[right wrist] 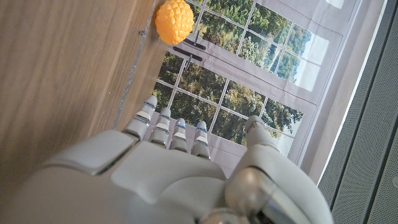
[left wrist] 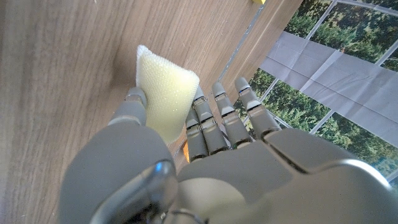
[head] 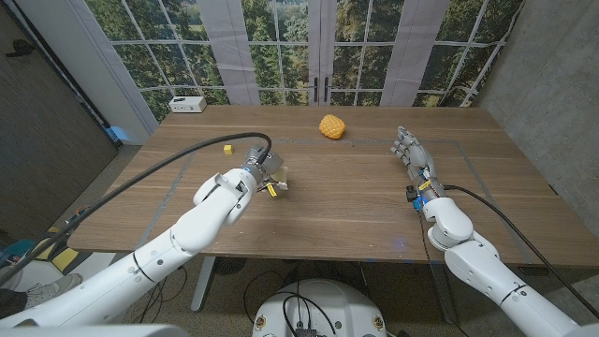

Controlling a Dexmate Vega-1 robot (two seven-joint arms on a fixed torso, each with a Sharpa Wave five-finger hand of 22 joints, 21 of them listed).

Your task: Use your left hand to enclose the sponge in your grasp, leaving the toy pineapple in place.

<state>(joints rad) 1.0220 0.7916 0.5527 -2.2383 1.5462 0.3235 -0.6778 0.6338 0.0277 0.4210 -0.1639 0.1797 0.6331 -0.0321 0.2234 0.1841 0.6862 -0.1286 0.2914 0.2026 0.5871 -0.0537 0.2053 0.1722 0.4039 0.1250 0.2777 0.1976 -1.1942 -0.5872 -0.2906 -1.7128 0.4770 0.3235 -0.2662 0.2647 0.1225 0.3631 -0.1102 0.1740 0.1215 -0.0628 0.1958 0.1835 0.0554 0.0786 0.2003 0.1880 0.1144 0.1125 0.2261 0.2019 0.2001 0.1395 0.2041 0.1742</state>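
sponge: pale yellow-white foam block, held in the left robot hand; left wrist view shows it pinched between the thumb on one side and the fingers on the other, one corner sticking out past the fingertips over the wood
left robot hand: clamped on the sponge, fingers curled around it; sits over the bench on the robot's left of the toy pineapple and nearer the robot, well apart from it; whether the sponge touches the bench, cannot tell
toy pineapple: orange, knobbly; on the bench toward the window side, about mid-width; nothing touching it; also visible in the right wrist view, beyond the fingertips of the right hand
right robot hand: to the robot's right of the toy pineapple and nearer the robot, apart from it; fingers extended and spread, holding nothing; held in the air, well above the bench
yellow cube: small, on the bench to the robot's left of the toy pineapple, beyond the left robot hand, not touching it
white box: at the far left corner of the bench, well apart from the toy pineapple
tape line: thin marking on the bench, running beside the right robot hand
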